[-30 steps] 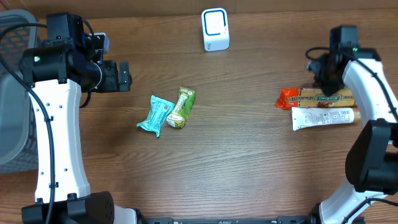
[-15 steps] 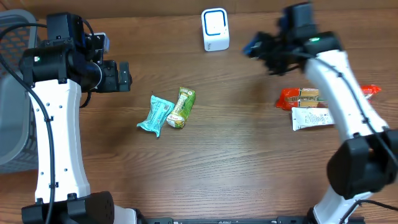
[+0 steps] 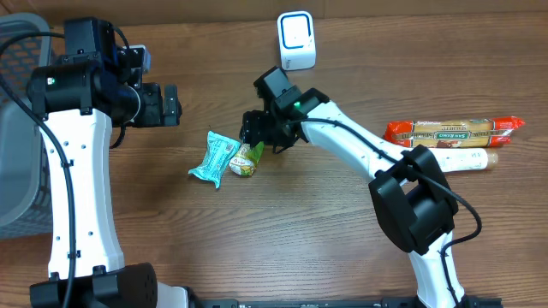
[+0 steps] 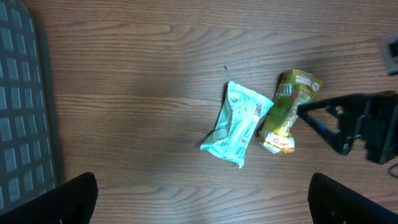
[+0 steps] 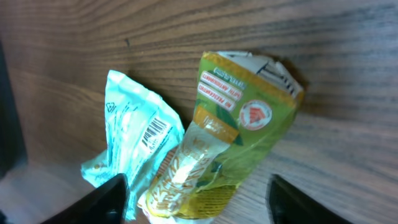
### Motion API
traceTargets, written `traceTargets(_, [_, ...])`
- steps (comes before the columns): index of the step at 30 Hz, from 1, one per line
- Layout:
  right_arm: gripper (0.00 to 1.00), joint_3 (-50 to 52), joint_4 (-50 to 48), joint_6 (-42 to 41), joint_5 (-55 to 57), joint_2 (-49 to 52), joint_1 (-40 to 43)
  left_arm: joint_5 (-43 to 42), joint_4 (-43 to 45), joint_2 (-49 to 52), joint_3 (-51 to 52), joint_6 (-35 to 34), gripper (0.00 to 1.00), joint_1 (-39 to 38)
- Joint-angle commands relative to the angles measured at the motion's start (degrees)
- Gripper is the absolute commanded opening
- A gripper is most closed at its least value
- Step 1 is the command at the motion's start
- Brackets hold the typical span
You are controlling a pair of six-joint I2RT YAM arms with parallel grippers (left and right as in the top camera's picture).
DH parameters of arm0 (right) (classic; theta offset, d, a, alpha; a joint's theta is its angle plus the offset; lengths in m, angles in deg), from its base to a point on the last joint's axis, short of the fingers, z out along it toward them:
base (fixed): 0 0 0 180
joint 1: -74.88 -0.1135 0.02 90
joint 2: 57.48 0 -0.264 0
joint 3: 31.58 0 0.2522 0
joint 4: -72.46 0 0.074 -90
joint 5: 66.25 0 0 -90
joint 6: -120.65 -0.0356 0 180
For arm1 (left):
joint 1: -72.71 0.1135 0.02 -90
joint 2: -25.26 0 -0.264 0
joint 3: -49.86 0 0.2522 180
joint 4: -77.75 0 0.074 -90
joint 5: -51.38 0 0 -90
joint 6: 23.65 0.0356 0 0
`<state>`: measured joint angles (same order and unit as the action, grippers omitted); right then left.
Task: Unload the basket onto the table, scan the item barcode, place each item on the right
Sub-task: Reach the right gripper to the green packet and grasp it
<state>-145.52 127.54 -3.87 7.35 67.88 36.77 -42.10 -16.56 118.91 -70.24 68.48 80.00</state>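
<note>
Nothing is scanned yet, by my reading: the green packet [image 3: 251,154] lies on the table [image 3: 342,239] left of centre, touching the teal packet [image 3: 214,159], well short of the white scanner [image 3: 296,40] at the far edge. Right gripper [image 3: 253,135] hovers over it, jaws spread to either side, clasping nothing. Left gripper [image 3: 174,104] hangs spread and empty at far left. Gripping, lifting and showing the barcode remain
</note>
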Motion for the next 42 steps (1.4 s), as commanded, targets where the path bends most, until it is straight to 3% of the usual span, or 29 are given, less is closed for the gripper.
traceTargets(1, [0.6,-2.8,0.5,-0.1,5.8,0.0,-1.1,-0.6,0.0,0.1,0.1,1.3,1.0,0.4])
traceTargets(4, [0.55,-2.8,1.9,0.3,8.0,0.8,-2.0,-0.6,0.0,0.1,0.1,1.3,1.0,0.4])
traceTargets(17, [0.53,-2.8,9.4,-1.8,5.9,3.1,-1.9,-0.6,0.0,0.1,0.1,1.3,0.99,0.4])
traceTargets(22, [0.52,-7.5,12.1,2.0,4.2,2.6,-1.8,-0.6,0.0,0.1,0.1,1.3,1.0,0.4])
traceTargets(28, [0.63,-13.2,12.8,2.4,4.3,2.6,-1.9,-0.6,0.0,0.1,0.1,1.3,0.99,0.4])
traceTargets(34, [0.63,-10.8,10.0,-0.6,7.6,3.6,-3.2,-0.6,0.0,0.1,0.1,1.3,1.0,0.4])
traceTargets(42, [0.62,-10.6,13.1,-1.1,7.4,7.3,-4.6,-0.6,0.0,0.1,0.1,1.3,0.99,0.4])
